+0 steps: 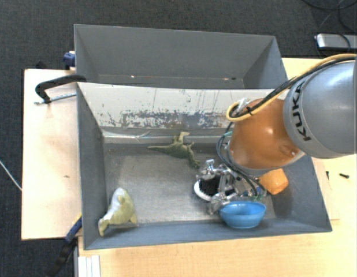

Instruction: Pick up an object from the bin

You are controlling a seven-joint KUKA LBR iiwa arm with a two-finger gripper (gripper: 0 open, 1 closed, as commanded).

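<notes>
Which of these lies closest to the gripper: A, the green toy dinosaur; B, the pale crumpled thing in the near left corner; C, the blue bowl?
C: the blue bowl lies right beside the gripper at the bin's near right; the other two lie farther off.

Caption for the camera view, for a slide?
KUKA end effector in the grey bin, beside a blue bowl; green toy dinosaur farther back.

Grey metal bin [155, 183]: floor mostly bare, back wall scuffed. Contents on floor:
- green toy dinosaur [179, 147], centre, near back wall.
- crumpled olive-and-white soft thing [118, 212], front-left corner.
- blue bowl [242, 214], front right, against front wall.
- orange object [275, 181], right side, just behind the bowl, partly hidden; kind unclear.
</notes>
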